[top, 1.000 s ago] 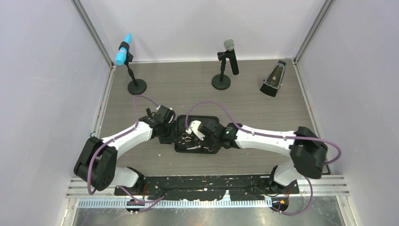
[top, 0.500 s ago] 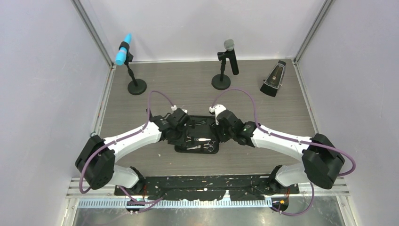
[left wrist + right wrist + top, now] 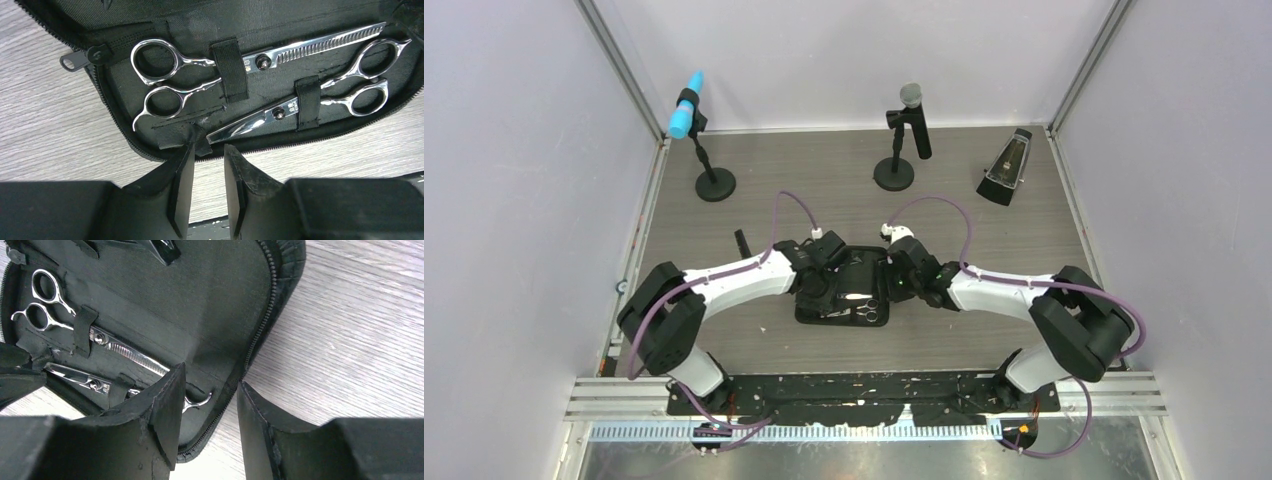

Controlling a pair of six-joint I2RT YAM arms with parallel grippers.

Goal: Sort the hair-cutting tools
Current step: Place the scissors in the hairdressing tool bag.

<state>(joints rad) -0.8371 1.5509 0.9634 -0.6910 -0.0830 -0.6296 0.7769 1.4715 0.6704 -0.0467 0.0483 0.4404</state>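
Grey wood-grain table: open zip case, two microphone stands, metronome, thin black piece.

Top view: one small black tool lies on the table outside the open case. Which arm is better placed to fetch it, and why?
Left, probably. The black tool lies beside the left arm, left of the case; the right gripper sits at the case's opposite edge.

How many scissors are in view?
2. Both strapped inside the open case: the toothed pair and, beside it, the plain pair, each under its own strap. Part of the case is covered, so more may be hidden.
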